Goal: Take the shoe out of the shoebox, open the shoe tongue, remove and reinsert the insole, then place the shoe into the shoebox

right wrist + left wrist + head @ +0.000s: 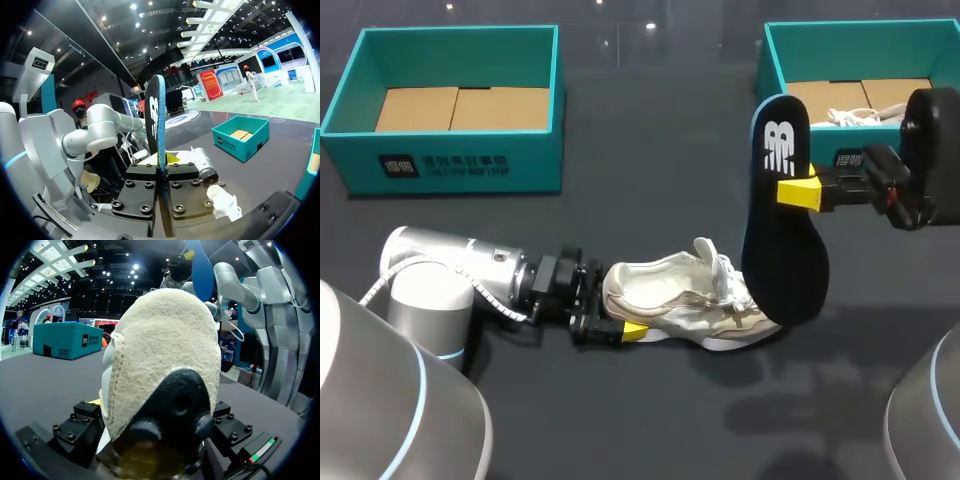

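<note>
At the heel of the shoe [675, 295], the left arm [470, 275] lies low along the table [650, 210], and the left gripper [620, 322] pinches the heel from two sides. The shoe sits on its sole with its mouth open and its tongue pulled up. On the shoe's toe side the dark insole [785, 250] hangs on end. Its lower tip hangs in the air, well above the shoe, and its upper half rises higher still. The right gripper [798, 190] reaches in level from the toe side, pressed together on the insole's upper part. Beyond the shoe stand two teal boxes, both well apart from it across dark tabletop. The heel-side shoebox [450, 150] shows only a cardboard floor. The toe-side shoebox [860, 27], behind the right gripper, holds a second shoe [850, 117], its white laces showing.
</note>
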`<action>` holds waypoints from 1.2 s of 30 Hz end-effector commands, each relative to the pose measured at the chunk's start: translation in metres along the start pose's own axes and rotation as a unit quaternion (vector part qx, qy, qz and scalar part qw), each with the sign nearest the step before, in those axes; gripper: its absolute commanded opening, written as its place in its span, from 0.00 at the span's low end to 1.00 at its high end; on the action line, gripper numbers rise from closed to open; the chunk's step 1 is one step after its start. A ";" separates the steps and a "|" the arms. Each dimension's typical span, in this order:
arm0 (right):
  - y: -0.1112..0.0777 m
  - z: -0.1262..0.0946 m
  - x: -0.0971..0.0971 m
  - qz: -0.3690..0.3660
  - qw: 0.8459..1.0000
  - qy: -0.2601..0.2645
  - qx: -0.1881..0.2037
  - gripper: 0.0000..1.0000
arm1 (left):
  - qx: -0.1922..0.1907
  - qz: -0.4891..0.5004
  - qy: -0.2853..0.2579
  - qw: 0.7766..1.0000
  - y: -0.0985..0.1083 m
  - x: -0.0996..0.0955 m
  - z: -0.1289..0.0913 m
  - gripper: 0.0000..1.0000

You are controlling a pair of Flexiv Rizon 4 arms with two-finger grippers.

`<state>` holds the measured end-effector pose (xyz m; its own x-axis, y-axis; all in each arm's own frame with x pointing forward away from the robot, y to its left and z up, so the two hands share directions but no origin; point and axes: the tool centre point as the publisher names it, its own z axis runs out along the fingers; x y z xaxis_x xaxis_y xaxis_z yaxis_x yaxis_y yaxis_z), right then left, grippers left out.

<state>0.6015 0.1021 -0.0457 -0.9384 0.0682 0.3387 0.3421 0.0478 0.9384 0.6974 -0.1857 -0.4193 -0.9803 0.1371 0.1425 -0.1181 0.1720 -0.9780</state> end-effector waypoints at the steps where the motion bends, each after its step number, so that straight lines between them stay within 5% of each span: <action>1: 0.000 0.008 0.001 0.000 1.000 -0.001 -0.002 0.00 | 0.000 0.000 -0.001 1.000 0.002 0.001 0.000 0.00; 13: 0.000 0.009 0.000 0.001 1.000 0.003 -0.008 0.00 | -0.002 -0.003 0.005 1.000 0.002 0.001 -0.002 0.00; 14: 0.000 0.009 0.000 0.001 1.000 0.003 -0.008 0.00 | -0.003 -0.001 0.004 1.000 0.002 0.001 -0.003 0.25; 16: 0.000 0.009 0.000 0.001 1.000 0.003 -0.008 0.00 | -0.010 -0.004 0.005 1.000 0.001 0.001 -0.006 1.00; 28: 0.000 0.009 0.000 0.001 1.000 0.003 -0.008 0.00 | -0.054 0.002 -0.004 0.999 -0.001 0.003 -0.029 1.00; 36: 0.000 0.009 0.000 0.001 1.000 0.003 -0.008 0.00 | -0.153 0.008 -0.020 0.988 -0.003 0.009 -0.051 1.00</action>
<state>0.6011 0.1098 -0.0455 -0.9381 0.0622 0.3406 0.3430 0.0314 0.9388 0.7032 -0.1458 -0.4218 -0.9849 0.1242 0.1205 -0.0650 0.3800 -0.9227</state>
